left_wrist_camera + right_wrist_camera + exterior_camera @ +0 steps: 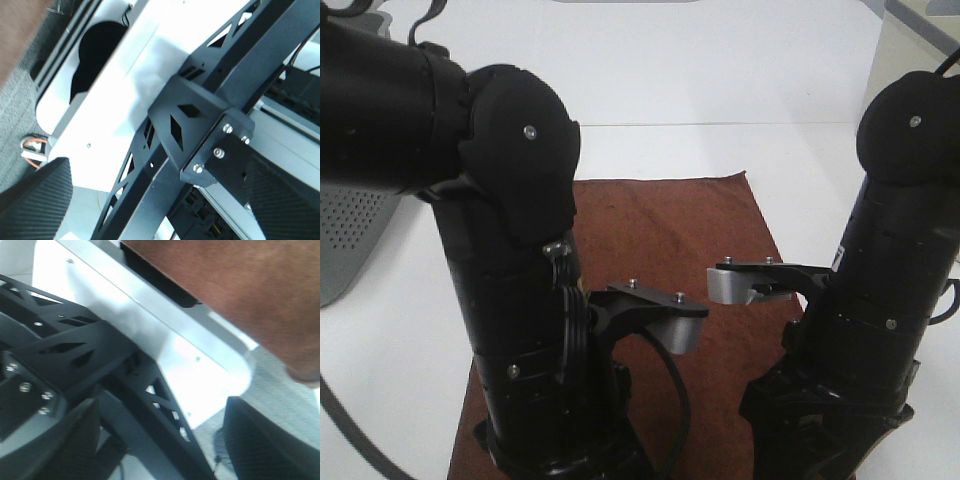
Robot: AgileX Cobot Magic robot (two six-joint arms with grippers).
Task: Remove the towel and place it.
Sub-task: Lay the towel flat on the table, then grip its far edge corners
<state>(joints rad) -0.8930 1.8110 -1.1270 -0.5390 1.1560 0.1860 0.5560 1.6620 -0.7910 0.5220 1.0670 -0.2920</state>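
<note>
Exterior high view
- We list one towel [670,230], dark brown, spread flat on the white table [720,80]. Its far edge is straight and partly in sight; its near part is hidden under the arms.
- Left arm [510,300] and right arm [880,300], both black, stand folded over the towel's near half, one on each side.
- One grey perforated basket [350,235] sits at the table's left edge, apart from the towel and partly behind the left arm.
- We cannot see either gripper from here.

Left wrist view
- The left gripper [157,175] has its two dark textured fingers [35,200] set wide apart, with nothing between them.
- Beyond them we note the black metal frame [200,130], the white table edge and grey floor [20,120].
- A blurred brown patch lies in one corner; we cannot say for certain what it is.

Right wrist view
- The right gripper [162,410] likewise has its fingers [260,440] spread wide, gripping nothing.
- The towel [250,290] shows as a brown sheet reaching past the white table rim, one corner over the grey floor.
- The black frame crosses the rest of the view.
</note>
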